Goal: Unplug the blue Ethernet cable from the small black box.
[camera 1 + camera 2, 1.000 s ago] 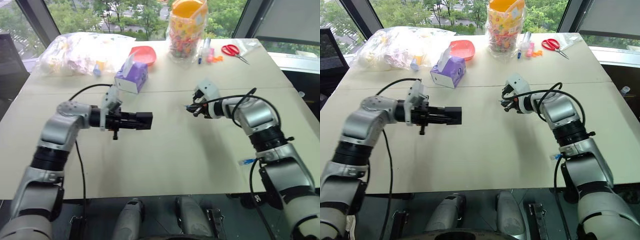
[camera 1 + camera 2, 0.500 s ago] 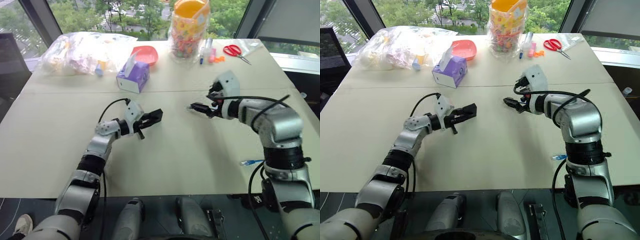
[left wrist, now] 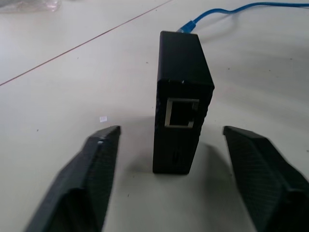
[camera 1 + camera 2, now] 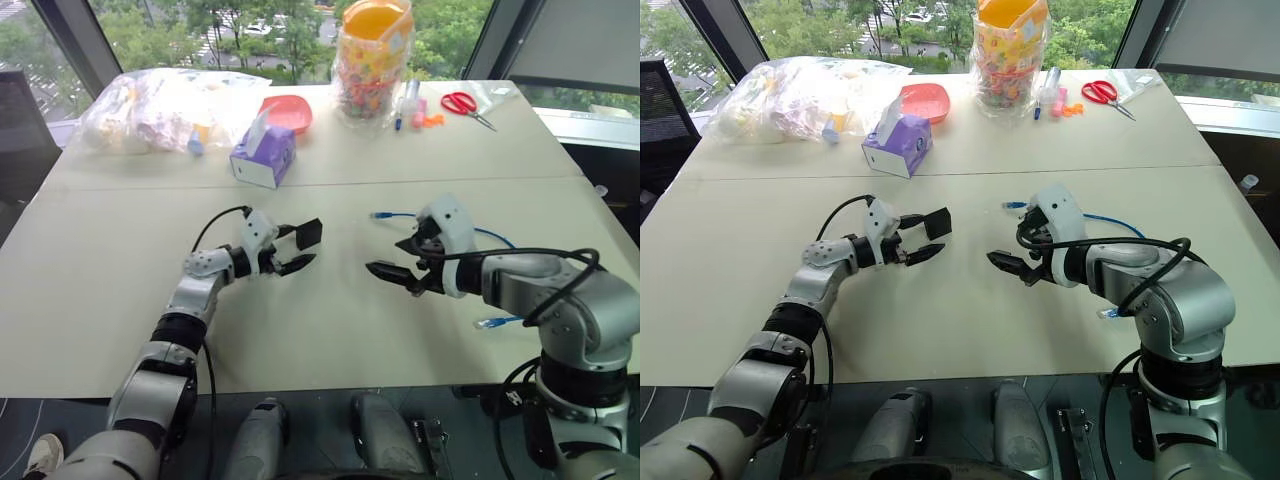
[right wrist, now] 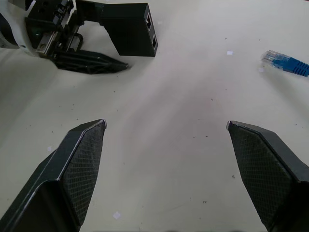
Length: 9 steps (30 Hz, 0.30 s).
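One small black box, one blue Ethernet cable unplugged; two grippers, left and right, both spread empty.

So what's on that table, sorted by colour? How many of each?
Blue: 1, the blue Ethernet cable
Black: 1, the small black box
Purple: 1, tissue box
Red: 2, bowl and scissors
Orange-lidded: 1, candy jar
Clear: 1, plastic bag
Total: 7, not counting the small things by the scissors
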### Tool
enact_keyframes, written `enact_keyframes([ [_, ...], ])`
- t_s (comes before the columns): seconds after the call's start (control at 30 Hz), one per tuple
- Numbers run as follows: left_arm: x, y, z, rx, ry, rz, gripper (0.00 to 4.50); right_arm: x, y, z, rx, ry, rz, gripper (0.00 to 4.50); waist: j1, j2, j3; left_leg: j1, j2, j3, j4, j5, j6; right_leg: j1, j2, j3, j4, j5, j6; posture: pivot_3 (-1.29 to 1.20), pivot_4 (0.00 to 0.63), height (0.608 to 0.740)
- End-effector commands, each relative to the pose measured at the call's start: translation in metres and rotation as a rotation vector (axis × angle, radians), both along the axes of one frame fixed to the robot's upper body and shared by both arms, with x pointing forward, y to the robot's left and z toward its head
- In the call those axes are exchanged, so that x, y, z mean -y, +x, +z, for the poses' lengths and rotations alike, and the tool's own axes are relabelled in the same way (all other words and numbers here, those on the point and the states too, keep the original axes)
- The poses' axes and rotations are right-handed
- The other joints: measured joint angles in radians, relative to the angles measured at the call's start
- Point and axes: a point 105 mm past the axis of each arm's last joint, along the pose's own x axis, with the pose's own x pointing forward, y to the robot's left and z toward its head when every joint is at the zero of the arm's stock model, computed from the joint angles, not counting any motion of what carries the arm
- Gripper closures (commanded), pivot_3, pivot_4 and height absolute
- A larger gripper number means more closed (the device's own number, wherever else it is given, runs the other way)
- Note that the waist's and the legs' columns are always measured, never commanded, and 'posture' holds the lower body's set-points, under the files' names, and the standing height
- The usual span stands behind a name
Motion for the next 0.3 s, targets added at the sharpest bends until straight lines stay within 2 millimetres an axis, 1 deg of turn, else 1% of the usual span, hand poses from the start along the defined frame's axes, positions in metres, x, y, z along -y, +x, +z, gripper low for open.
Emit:
enact_keyframes([
  [0.03,-0.014,-0.007,0.015,0.021,0.015,-0.015,0.04,0.005,-0.007,0.006,0.034,-0.01,-0.004,0.29,0.002,0.0,0.0,0.0,0.0,0.0,0.0,0.0,0.0,0.0,0.0,0.0,0.0,0.0,0.0,0.0,0.15,0.74],
  [0.1,-0.017,-0.012,0.018,0.012,0.007,-0.024,0.04,0.006,-0.009,0.006,0.037,-0.016,0.0,0.29,0.004,0.0,0.0,0.0,0.0,0.0,0.0,0.0,0.0,0.0,0.0,0.0,0.0,0.0,0.0,0.0,0.15,0.74],
  [0.3,-0.03,-0.033,0.05,-0.009,-0.009,-0.081,0.04,0.017,-0.015,0.015,0.052,-0.011,0.014,0.29,0.007,0.0,0.0,-0.001,0.0,-0.001,0.001,0.0,0.0,0.001,0.0,0.0,-0.001,0.0,0.0,0.0,0.15,0.74],
])
